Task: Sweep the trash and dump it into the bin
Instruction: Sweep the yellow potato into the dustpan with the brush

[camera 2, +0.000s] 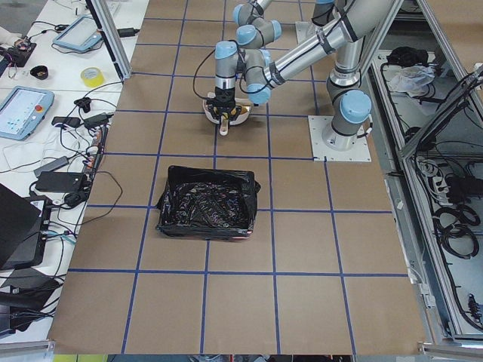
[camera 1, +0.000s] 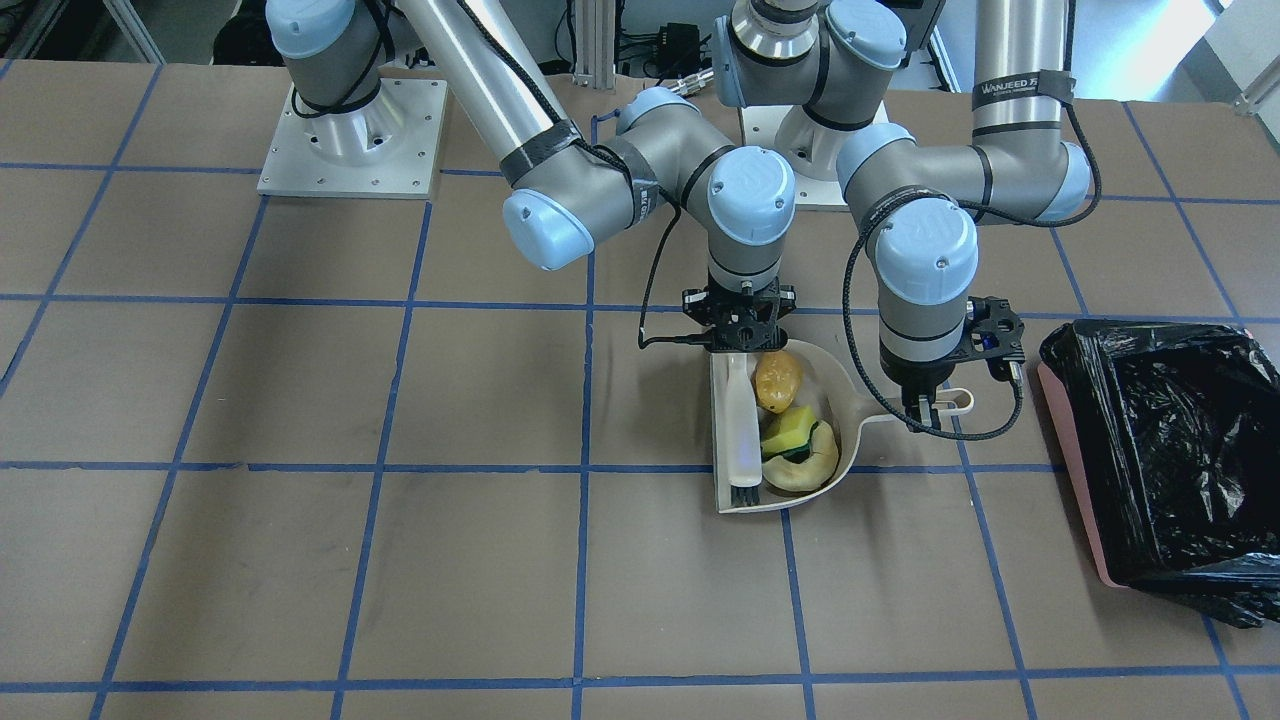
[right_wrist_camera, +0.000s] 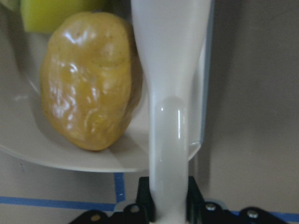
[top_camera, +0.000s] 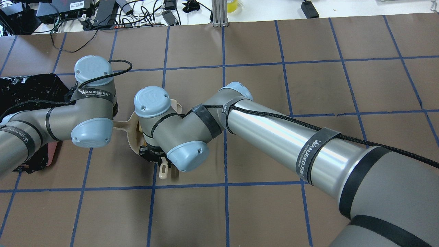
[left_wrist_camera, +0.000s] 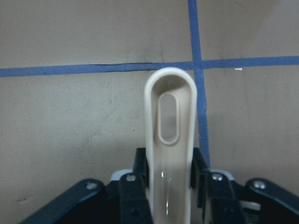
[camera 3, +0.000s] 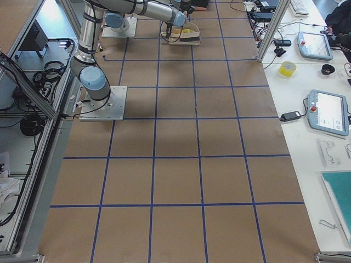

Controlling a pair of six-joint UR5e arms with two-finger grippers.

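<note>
Overhead, dustpan [top_camera: 120, 125] largely under the arms; left gripper [camera 1: 925, 405] clamped on its handle, right gripper [camera 1: 745, 345] on brush [camera 1: 742, 430].

White lettering reading "WANJEED" marks the black upper strap [camera 1: 1020, 92] around the left arm [camera 1: 1010, 40]. Overhead, the same brand shows on that arm's wrist strap [top_camera: 92, 92] and on the tube strap [top_camera: 312, 151] of the right arm [top_camera: 271, 125]. Finer print beneath is illegible.

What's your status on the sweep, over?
Left gripper shut on beige plastic dustpan handle. Right gripper shut on white brush, lying inside dustpan. Three trash pieces in dustpan, undumped. Pink bin with black liner apart, on left arm's side.
</note>
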